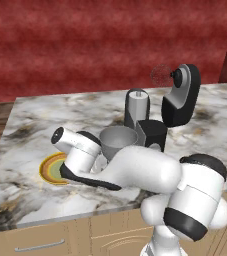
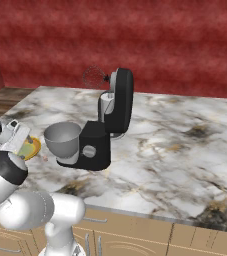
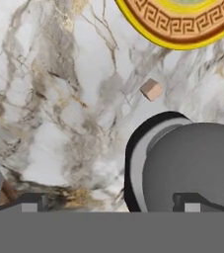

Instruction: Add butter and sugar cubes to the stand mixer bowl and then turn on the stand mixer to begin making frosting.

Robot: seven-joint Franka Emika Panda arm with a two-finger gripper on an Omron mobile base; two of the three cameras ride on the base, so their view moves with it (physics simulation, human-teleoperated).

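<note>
Hand view: my jaws stand wide, holding nothing; the sugar cube (image 3: 151, 89) lies on the counter (image 3: 59, 99), plate (image 3: 182, 24) at one o'clock, stand mixer bowl (image 3: 192, 163) at five.

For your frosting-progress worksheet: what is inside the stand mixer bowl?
The stand mixer bowl looks empty: plain grey inside, though its bottom is hidden. A sugar cube lies on the counter outside.

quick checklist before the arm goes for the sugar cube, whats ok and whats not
1. Gripper open, nothing held: ok.
2. Sugar cube in sight, loose on the marble counter between plate and stand mixer bowl: ok.
3. Mixer head tilted up, whisk clear of the bowl: ok.
4. Bowl seated on the stand mixer base: ok.
5. Butter location: cannot tell.
6. Gripper centred over the cube: not ok, the cube sits ahead.
</note>
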